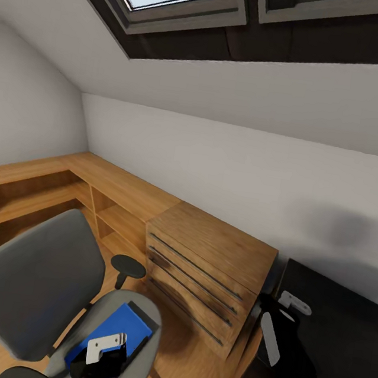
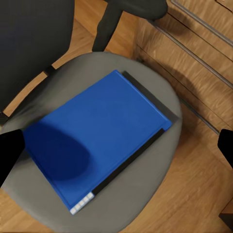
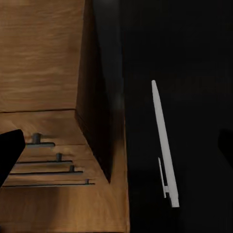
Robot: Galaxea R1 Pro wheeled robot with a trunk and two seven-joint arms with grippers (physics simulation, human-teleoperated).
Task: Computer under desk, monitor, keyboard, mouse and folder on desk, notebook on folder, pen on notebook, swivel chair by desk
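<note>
A: Where is the folder (image 1: 115, 330) at this moment?

B: It lies flat on the seat of the swivel chair (image 1: 27, 287), at about 7 o'clock in the head view. In the left wrist view the folder (image 2: 92, 138) is bright blue with a dark spine edge, and it covers most of the grey seat (image 2: 160, 160).

A: And the left gripper (image 1: 101, 359)?

B: It is above the folder, at the near end of it. Its fingers (image 2: 8, 153) stand apart, one dark tip at each side of the left wrist view, and they are not touching the folder.

A: What about the other arm?

B: The right gripper (image 1: 285, 312) is at about 4 o'clock, over the black tabletop (image 1: 338, 328). Its fingers (image 3: 9, 150) are apart also, and hold nothing. Under it the pen (image 3: 164, 141) lies flat on the tabletop (image 3: 194, 58), pale and slim.

A: What is beside them?

B: A wooden drawer cabinet (image 1: 210, 275) stands between the chair and the tabletop, just beside the tabletop's edge. Low wooden shelves (image 1: 45, 194) run along the wall at 9 o'clock.
</note>
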